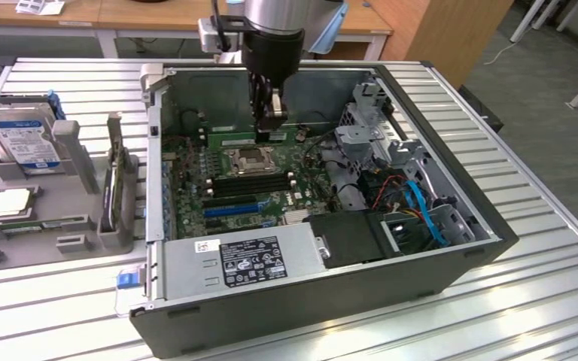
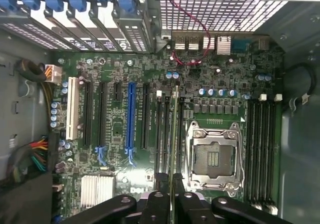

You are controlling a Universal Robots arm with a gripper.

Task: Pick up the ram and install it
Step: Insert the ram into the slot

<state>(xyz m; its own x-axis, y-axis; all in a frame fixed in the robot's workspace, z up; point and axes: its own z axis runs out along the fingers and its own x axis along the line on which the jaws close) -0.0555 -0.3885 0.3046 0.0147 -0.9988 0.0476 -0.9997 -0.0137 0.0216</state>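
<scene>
The ram point(image 2: 174, 134) is hanging edge-on in the wrist view, a thin green strip running straight out from between the gripper's point(image 2: 173, 206) two black fingers point(image 2: 156, 209), which are pinching it narrowly from both sides. It is lying in line with the bank of long black memory slots point(image 2: 163, 134) just beside the open processor socket point(image 2: 214, 156); whether its lower edge is touching a slot cannot be told. In the exterior view the ram point(image 1: 237, 140) is showing as a short green band with a white label under the gripper point(image 1: 269, 116), which is reaching down into the open computer case point(image 1: 470, 248), close above the motherboard and just behind the processor socket point(image 1: 252, 159). A second bank of black slots point(image 2: 262, 149) is sitting on the socket's other side, and a blue expansion slot point(image 2: 131, 116), a white one point(image 2: 73, 109) and a ribbed silver heat sink point(image 2: 97, 189) are lying farther across the board. A red cable point(image 2: 192, 34) is looping against the perforated rear wall. A labelled grey power supply point(image 1: 244, 259) is occupying the case's near edge, with blue cables point(image 1: 424, 210) bundled toward the exterior view's right. On the slatted metal table point(image 1: 530, 316), at the exterior view's left, a grey holder point(image 1: 68, 244) is carrying a hard drive point(image 1: 23, 139), a square silver processor chip point(image 1: 10, 201) and an upright card point(image 1: 118, 188).
</scene>
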